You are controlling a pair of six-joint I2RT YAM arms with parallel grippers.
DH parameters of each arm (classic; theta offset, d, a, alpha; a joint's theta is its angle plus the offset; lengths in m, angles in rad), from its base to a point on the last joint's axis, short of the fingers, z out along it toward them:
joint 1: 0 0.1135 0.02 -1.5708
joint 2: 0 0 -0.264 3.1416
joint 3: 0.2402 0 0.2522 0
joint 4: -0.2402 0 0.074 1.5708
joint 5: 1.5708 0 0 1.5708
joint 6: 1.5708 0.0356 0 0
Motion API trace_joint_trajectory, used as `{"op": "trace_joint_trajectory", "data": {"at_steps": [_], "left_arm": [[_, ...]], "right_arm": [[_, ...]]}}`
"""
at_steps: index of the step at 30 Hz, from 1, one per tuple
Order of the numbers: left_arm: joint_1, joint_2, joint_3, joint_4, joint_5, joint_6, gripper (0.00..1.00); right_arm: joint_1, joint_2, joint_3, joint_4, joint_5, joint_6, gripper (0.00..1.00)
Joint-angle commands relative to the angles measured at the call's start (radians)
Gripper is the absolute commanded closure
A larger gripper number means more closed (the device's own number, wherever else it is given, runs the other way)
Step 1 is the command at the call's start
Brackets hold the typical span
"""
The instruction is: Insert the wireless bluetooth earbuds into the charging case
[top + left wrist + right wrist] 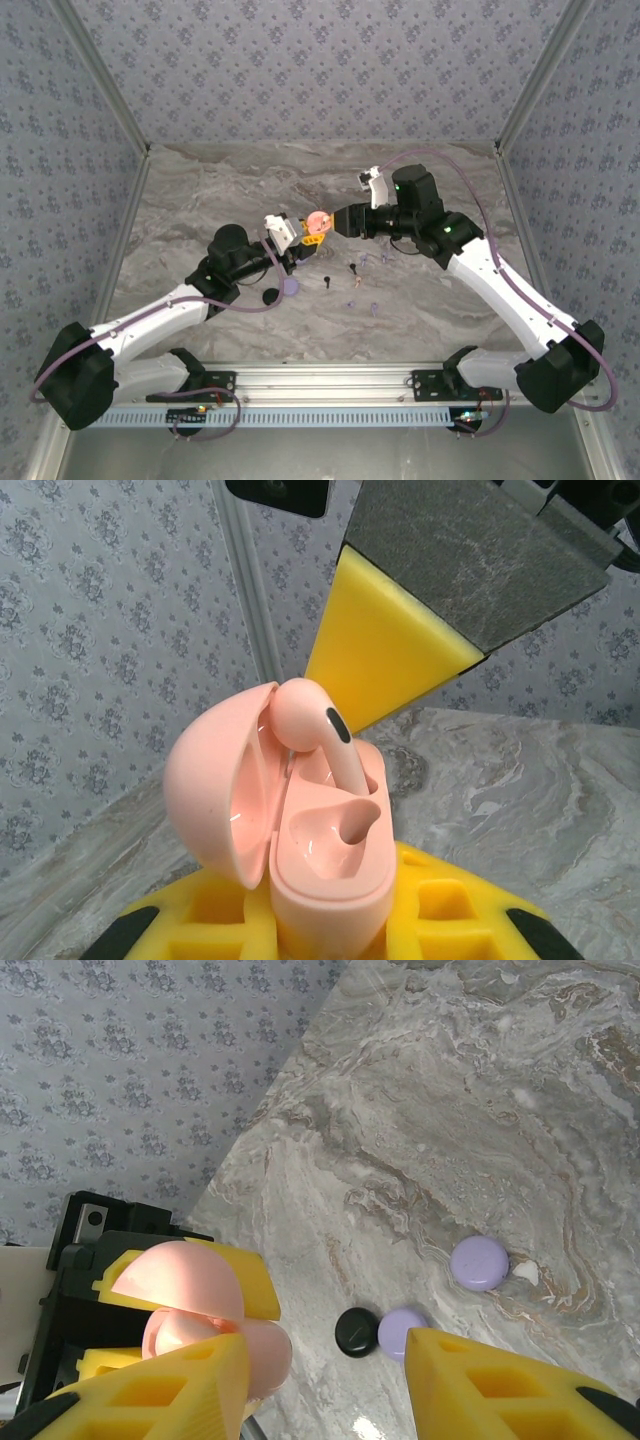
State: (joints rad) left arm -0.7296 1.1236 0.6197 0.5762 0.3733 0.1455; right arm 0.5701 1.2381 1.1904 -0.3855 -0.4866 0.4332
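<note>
The left hand point(330, 926) clamps the open case point(330, 880), its earbud point(318, 730) half-seated; the right hand point(325, 1345), fingers apart, should press gently straight down.

Pale pink charging case point(215, 800), lid open, pink earbud point(310, 720) upright, stem in a socket

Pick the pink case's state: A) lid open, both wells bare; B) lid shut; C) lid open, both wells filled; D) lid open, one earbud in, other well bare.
D: the pink charging case has its lid swung open, a pink earbud stands stem-down in one well, and the other well is bare.
</note>
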Motion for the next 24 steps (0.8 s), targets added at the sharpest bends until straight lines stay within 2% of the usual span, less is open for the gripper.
{"op": "trace_joint_trajectory", "data": {"at_steps": [1, 15, 24], "left_arm": [[-0.007, -0.005, 0.037, 0.029, 0.003, 0.011, 0.93], [-0.008, -0.004, 0.035, 0.036, 0.009, 0.015, 0.93], [-0.008, -0.011, 0.031, 0.033, -0.001, 0.012, 0.93]], "right_arm": [[0.014, 0.002, 0.032, 0.004, -0.009, -0.010, 0.52], [0.023, -0.026, 0.011, 0.044, -0.020, -0.040, 0.50], [0.009, -0.076, 0.011, -0.019, 0.069, -0.055, 0.49]]}}
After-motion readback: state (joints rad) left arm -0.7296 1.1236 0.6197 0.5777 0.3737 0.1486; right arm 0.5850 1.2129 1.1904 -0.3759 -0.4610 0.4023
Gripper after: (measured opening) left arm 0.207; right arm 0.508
